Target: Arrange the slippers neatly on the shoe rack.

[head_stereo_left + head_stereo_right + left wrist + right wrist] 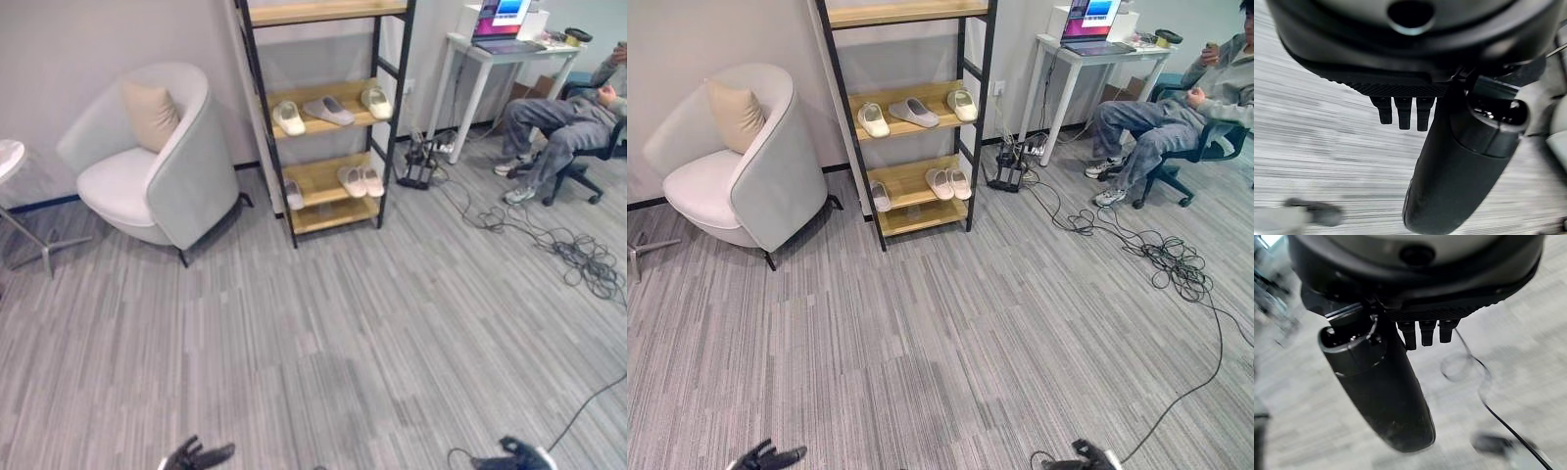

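We stand well back from the shoe rack (pixel 323 117), a black-framed stand with wooden shelves set against the wall, with a wide stretch of grey striped floor (pixel 343 333) between it and us. Just beside the rack's left side sits a pale armchair (pixel 147 166) with a beige cushion (pixel 150 115) leaning in its back, and at the floor's far left edge we see part of a small round side table (pixel 8 157). By the rack's right side a bulky black device sits on the floor, and dark cables (pixel 558 245) trail from it across the floor's right side. Beyond them a white table (pixel 490 59) carries an open laptop (pixel 505 24), and a person (pixel 568 122) sits in a chair beside it. The slippers are all on the rack: on the middle shelf a cream slipper (pixel 289 117) at the left, a grey slipper (pixel 328 110) lying crosswise in the middle and a cream one (pixel 376 102) at the right edge; on the lower shelf a pair (pixel 360 180) lies side by side toward the right, and a single slipper (pixel 294 193) lies at the left edge. Our left hand (pixel 198 454) and right hand (pixel 517 455) hang low at the near edge of the floor, well apart from the rack and every slipper. In the wrist views the fingers (pixel 1403 111) of the left hand and those of the right (pixel 1427 332) reach out loosely and hold nothing, thumbs apart from them.
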Robot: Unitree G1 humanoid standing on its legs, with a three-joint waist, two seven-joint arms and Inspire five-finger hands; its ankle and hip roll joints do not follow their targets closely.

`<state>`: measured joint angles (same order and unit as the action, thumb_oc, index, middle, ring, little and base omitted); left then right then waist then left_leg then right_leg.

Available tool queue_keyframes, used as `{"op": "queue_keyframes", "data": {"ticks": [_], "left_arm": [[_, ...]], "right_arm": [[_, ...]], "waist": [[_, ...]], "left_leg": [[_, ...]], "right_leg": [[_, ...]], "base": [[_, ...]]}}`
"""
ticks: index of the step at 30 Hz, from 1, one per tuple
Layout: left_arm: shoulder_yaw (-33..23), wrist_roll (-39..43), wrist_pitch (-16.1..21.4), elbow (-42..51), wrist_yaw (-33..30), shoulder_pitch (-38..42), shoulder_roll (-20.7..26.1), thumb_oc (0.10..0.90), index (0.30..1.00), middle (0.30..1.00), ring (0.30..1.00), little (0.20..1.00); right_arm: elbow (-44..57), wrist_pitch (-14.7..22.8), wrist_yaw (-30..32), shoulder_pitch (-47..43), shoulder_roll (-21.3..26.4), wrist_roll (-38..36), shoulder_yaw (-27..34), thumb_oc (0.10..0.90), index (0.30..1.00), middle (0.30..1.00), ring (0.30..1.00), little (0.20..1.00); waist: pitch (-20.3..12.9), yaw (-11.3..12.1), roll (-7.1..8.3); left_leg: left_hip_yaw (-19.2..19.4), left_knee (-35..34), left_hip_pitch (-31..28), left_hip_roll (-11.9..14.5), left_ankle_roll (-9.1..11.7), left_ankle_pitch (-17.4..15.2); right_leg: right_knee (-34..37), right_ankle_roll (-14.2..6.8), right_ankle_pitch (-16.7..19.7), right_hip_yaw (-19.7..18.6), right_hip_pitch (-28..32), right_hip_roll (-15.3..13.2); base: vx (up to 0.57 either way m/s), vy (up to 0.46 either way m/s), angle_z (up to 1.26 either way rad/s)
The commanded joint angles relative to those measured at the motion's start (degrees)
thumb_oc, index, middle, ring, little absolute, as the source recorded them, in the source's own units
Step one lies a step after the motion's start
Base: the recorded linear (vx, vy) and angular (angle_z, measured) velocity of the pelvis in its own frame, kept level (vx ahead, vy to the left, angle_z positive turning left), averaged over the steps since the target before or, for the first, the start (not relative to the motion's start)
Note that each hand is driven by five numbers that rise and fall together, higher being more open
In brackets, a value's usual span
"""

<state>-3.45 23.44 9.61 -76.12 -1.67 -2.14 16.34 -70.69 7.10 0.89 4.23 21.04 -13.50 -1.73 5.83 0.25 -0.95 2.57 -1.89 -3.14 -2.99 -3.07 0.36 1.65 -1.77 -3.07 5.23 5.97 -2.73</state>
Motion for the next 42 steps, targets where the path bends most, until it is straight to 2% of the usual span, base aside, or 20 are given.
{"op": "queue_keyframes", "data": {"ticks": [1, 6, 9, 10, 11, 12, 15, 16, 17, 20, 22, 26, 27, 28, 30, 32, 34, 36, 40, 42], "left_arm": [[-1.36, -3.58, 1.32, -1.19, -0.15, 1.28, 2.42, 0.8, 0.9, 0.9, 0.9, 0.9], [0.7, -3.06, 0.82, -0.77, 1.18, 1.87, 0.61, 0.8, 0.9, 0.9, 0.9, 0.9], [2.17, -2.64, 0.9, 0.26, 1.3, 2.57, -0.09, 0.8, 0.9, 0.9, 0.9, 0.9], [3.58, -2.84, 0.94, 1.4, 0.95, 3.32, -0.39, 0.8, 0.9, 0.9, 0.9, 0.9], [3.58, -2.84, 0.93, 1.41, 0.95, 3.33, -0.39, 0.8, 0.9, 0.9, 0.9, 0.9], [4.32, -2.83, 1.0, 2.67, 0.47, 4.32, -0.36, 0.8, 0.9, 0.9, 0.9, 0.9], [6.49, -4.24, 1.08, 3.21, -0.52, 5.09, -0.83, 0.8, 0.9, 0.9, 0.9, 0.9], [7.07, -5.66, 0.88, 2.61, -0.65, 4.74, -1.52, 0.8, 0.9, 0.9, 0.9, 0.9], [7.13, -5.77, 0.88, 2.4, -0.73, 4.37, -1.86, 0.8, 0.9, 0.9, 0.9, 0.9], [6.49, -6.38, 0.51, 0.97, -0.57, 2.97, -2.54, 0.8, 0.9, 0.9, 0.9, 0.9], [6.23, -6.93, 0.38, -0.75, -0.68, 1.75, -2.78, 0.8, 0.9, 0.9, 0.9, 0.9], [3.46, -7.99, -0.43, -3.38, -0.56, -0.23, -2.59, 0.8, 0.9, 0.9, 0.9, 0.9], [3.11, -7.71, -0.31, -2.95, -0.68, -0.09, -2.1, 0.8, 0.9, 0.9, 0.9, 0.9], [3.11, -7.71, -0.31, -2.95, -0.68, -0.1, -2.07, 0.8, 0.9, 0.9, 0.9, 0.9], [3.81, -7.58, -0.21, -1.81, -0.77, 1.23, -1.63, 0.8, 0.9, 0.9, 0.9, 0.9], [4.89, -7.11, -0.06, -0.18, -1.16, 2.7, -1.34, 0.8, 0.9, 0.9, 0.9, 0.9], [6.97, -7.08, 0.06, 2.79, -1.98, 4.96, -0.86, 0.8, 0.9, 0.9, 0.9, 0.9], [8.17, -6.32, 0.59, 6.25, -2.59, 6.32, -0.13, 0.8, 0.9, 0.9, 0.9, 0.9], [8.93, -5.53, 1.55, 11.01, -2.8, 7.12, 0.65, 0.8, 0.9, 0.9, 0.9, 0.9], [9.26, -5.78, 1.66, 10.69, -2.88, 7.04, 0.26, 0.8, 0.9, 0.9, 0.9, 0.9]], "right_arm": [[-0.15, 1.06, 1.43, 1.6, 4.89, 1.48, -0.36, 0.8, 0.9, 0.9, 0.9, 0.9], [-0.06, 0.66, 0.96, 1.46, 4.34, 3.18, -2.53, 0.8, 0.9, 0.9, 0.9, 0.9], [0.98, 0.74, 1.09, 0.93, 4.48, 3.73, -3.81, 0.8, 0.9, 0.9, 0.9, 0.9], [1.98, 1.14, 1.45, 1.09, 4.51, 3.65, -4.25, 0.8, 0.9, 0.9, 0.9, 0.9], [1.98, 1.14, 1.45, 1.08, 4.5, 3.66, -4.24, 0.8, 0.9, 0.9, 0.9, 0.9], [2.57, 1.16, 1.96, 1.14, 4.51, 3.62, -4.63, 0.8, 0.9, 0.9, 0.9, 0.9], [2.09, 0.43, 2.64, 0.57, 4.51, 3.34, -5.39, 0.8, 0.9, 0.9, 0.9, 0.9], [1.96, 0.32, 2.94, 0.12, 4.27, 3.06, -5.79, 0.8, 0.9, 0.9, 0.9, 0.9], [2.04, 0.45, 2.98, -0.08, 3.93, 2.88, -5.91, 0.8, 0.9, 0.9, 0.9, 0.9], [1.29, 0.28, 3.22, -0.89, 2.49, 3.44, -7.3, 0.8, 0.9, 0.9, 0.9, 0.9], [0.47, -0.22, 3.26, -1.82, 1.76, 4.62, -8.06, 0.8, 0.9, 0.9, 0.9, 0.9], [0.3, -0.37, 2.44, -0.71, -0.51, 5.92, -8.56, 0.8, 0.9, 0.9, 0.9, 0.9], [0.17, -0.28, 1.87, 0.02, -1.33, 6.0, -8.91, 0.8, 0.9, 0.9, 0.9, 0.9], [0.17, -0.28, 1.88, 0.03, -1.36, 6.01, -8.92, 0.8, 0.9, 0.9, 0.9, 0.9], [0.33, -0.64, 1.58, -0.25, -1.85, 7.55, -9.95, 0.8, 0.9, 0.9, 0.9, 0.9], [0.8, -1.05, 1.36, -0.96, -1.84, 8.75, -10.76, 0.8, 0.9, 0.9, 0.9, 0.9], [2.76, -1.07, 1.99, -1.89, -1.55, 9.64, -11.37, 0.8, 0.9, 0.9, 0.9, 0.9], [4.55, -0.95, 2.39, -2.32, -1.44, 10.66, -12.29, 0.8, 0.9, 0.9, 0.9, 0.9], [8.21, -0.12, 2.55, -1.87, -0.81, 11.27, -13.65, 0.8, 0.9, 0.9, 0.9, 0.9], [8.22, -0.25, 2.47, -1.42, -0.83, 11.13, -13.59, 0.8, 0.9, 0.9, 0.9, 0.9]], "waist": [[-0.85, 0.25, 0.56], [0.66, -0.22, 0.24], [2.64, 0.05, 0.75], [4.59, 0.03, 1.54], [4.51, -0.05, 1.43], [5.96, -0.03, 1.86], [7.99, 0.72, 2.69], [7.74, 1.58, 2.05], [7.17, 2.07, 1.64], [5.84, 4.46, -0.25], [5.76, 6.24, 0.62], [3.03, 7.67, 2.03], [1.82, 7.82, 3.62], [1.77, 7.81, 3.68], [1.52, 7.75, 5.46], [1.9, 7.82, 5.71], [2.8, 6.77, 4.5], [4.3, 5.76, 3.19], [6.3, 4.16, 2.62], [6.89, 3.06, 2.58]], "left_leg": [[-3.04, 4.14, -0.83, 2.5, 3.18, -5.48], [-3.87, 6.38, 0.11, 3.42, 3.96, -5.82], [-3.75, 14.47, 3.68, 4.23, 5.48, -5.18], [-1.73, 24.73, 9.28, 6.84, 7.61, 0.38], [-1.87, 25.1, 9.59, 6.95, 7.66, 0.22], [-0.31, 31.94, 13.27, 9.14, 7.98, 4.12], [3.86, 38.96, 19.9, 10.3, 6.36, 2.61], [7.19, 32.36, 22.26, 8.63, 5.28, -0.67], [8.01, 27.94, 22.4, 8.0, 5.08, -0.62], [9.86, 9.13, 22.0, 5.71, 5.34, 4.43], [8.29, 4.66, 23.0, 4.32, 5.13, 4.87], [6.57, 7.55, 22.57, 3.48, 3.5, 7.48], [6.72, 9.36, 22.17, 2.35, 2.46, 6.16], [6.74, 9.44, 22.24, 2.31, 2.45, 6.1], [7.53, 10.53, 20.56, 1.26, 0.96, 3.23], [7.89, 10.82, 18.07, 0.62, -0.66, 0.63], [7.46, 10.39, 13.99, 0.87, -2.33, -1.54], [5.71, 9.42, 9.71, 0.49, -3.32, -3.35], [1.64, 9.3, 4.64, -0.04, -2.63, -6.51], [0.33, 9.62, 3.37, -0.32, -2.1, -7.73]], "right_leg": [[-5.58, -3.54, -1.77, -1.08, -2.16, -1.5], [-8.79, -2.71, -3.58, -1.03, -3.87, -0.63], [-9.7, -1.51, -4.66, -1.61, -4.15, 0.12], [-9.71, -0.13, -5.15, -1.29, -3.15, 0.59], [-9.77, -0.09, -5.16, -1.19, -3.29, 0.72], [-9.89, 1.03, -5.01, -0.85, -2.77, 1.06], [-9.19, 2.15, -5.95, -0.07, -0.91, 1.26], [-7.91, 1.55, -7.28, -0.16, 1.4, 1.89], [-7.56, 1.27, -7.52, -0.45, 1.65, 2.1], [-6.2, 0.19, -9.04, -2.27, 5.17, 4.12], [-6.05, -0.31, -10.13, -4.25, 8.27, 3.98], [-8.17, -1.34, -9.72, -6.93, 10.02, 3.25], [-11.49, -2.99, -6.39, -7.02, 9.45, 1.86], [-11.51, -3.0, -6.44, -7.02, 9.41, 1.81], [-19.76, -7.1, 1.04, -6.57, 7.28, 0.08], [-28.47, -11.45, 9.48, -4.13, 3.82, -2.25], [-37.9, -10.64, 13.03, -0.7, -0.39, -4.22], [-42.76, -8.61, 10.73, 2.17, -5.9, -6.04], [-32.47, -5.55, 1.31, 4.02, -12.21, -7.17], [-25.22, -5.67, 1.21, 1.94, -13.77, -6.5]], "base": [[0.02, -0.041, 0.0], [0.02, -0.138, 0.02], [0.0, -0.191, 0.03], [0.0, -0.163, 0.08], [0.01, -0.269, 0.28], [0.04, -0.193, 0.35], [0.17, -0.206, -0.1], [0.36, -0.027, -0.05], [0.46, 0.06, 0.18], [0.39, 0.095, -0.08], [0.38, 0.08, -0.33], [0.53, 0.151, -0.86], [0.61, 0.23, -0.31], [0.45, 0.179, -0.37], [0.3, 0.145, 0.02], [0.34, 0.194, 0.0], [0.37, 0.227, -0.08], [0.34, 0.162, 0.18], [0.34, -0.005, 0.36], [0.31, -0.09, 0.23]]}}
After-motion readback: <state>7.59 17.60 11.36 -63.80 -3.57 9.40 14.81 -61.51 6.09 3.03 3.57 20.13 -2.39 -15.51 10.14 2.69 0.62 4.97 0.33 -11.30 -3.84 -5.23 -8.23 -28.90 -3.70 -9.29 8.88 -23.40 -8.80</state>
